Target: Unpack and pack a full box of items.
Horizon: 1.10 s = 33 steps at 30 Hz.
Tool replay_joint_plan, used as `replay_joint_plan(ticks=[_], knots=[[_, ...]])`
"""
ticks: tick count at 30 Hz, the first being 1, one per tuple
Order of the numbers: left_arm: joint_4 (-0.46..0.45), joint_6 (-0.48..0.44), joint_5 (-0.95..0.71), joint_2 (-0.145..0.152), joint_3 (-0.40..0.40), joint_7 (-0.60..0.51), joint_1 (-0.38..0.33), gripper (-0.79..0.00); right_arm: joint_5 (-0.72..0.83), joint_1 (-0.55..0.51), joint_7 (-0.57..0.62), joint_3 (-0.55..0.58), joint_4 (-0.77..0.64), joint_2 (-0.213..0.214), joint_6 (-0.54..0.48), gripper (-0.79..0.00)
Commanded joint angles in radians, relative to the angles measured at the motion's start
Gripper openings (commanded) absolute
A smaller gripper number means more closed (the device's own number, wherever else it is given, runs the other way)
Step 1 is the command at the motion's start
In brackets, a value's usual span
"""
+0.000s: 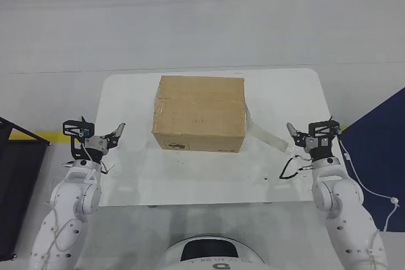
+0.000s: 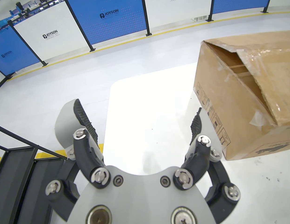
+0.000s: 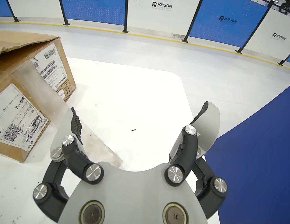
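Off the left edge of the white rounded counter (image 1: 189,182): black metal rack (image 1: 7,169), keep the elbow clear. Left claw (image 2: 137,108) jaws apart, empty, near but not touching the brown cardboard box (image 1: 200,113), which sits mid-counter, flaps down. Step looks like opening: the left-end flap gapes, so hook under that gap and lift. Pale strip (image 1: 266,135), probably peeled tape, trails toward right claw (image 3: 139,108), also apart, empty; could snag. Dark blue panel (image 1: 391,135) hems the right arm.

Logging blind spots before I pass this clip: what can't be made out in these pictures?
- Box contents: top view, closed flaps of the cardboard box cover them; left wrist view, the flap gap shows just cardboard.
- Tape strip end: right wrist view, right tool hides it.
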Motion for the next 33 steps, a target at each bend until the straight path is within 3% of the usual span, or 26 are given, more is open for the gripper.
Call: replay_joint_plan(ticks=[1, 5, 14, 23, 30, 33], knots=[[0.000, 0.000, 0.000, 0.000, 0.000, 0.000, 0.000, -0.001, 0.000, 0.000, 0.000, 0.000, 0.000, 0.000, 0.000, -0.001], [0.000, 0.000, 0.000, 0.000, 0.000, 0.000, 0.000, 0.000, -0.002, 0.004, 0.003, -0.005, -0.002, 0.000, -0.007, 0.000], [0.000, 0.000, 0.000, 0.000, 0.000, 0.000, 0.000, 0.000, -0.121, 0.161, 0.167, -0.141, -0.009, -0.001, -0.179, 0.000], [0.000, 0.000, 0.000, 0.000, 0.000, 0.000, 0.000, 0.000, -0.106, 0.356, 0.246, -0.256, 0.098, -0.017, -0.251, 0.000], [0.000, 0.000, 0.000, 0.000, 0.000, 0.000, 0.000, 0.000, 0.028, 0.449, 0.267, -0.274, 0.206, -0.021, -0.396, 0.000], [0.000, 0.000, 0.000, 0.000, 0.000, 0.000, 0.000, 0.000, 0.015, 0.477, 0.284, -0.266, 0.242, -0.022, -0.353, 0.000]])
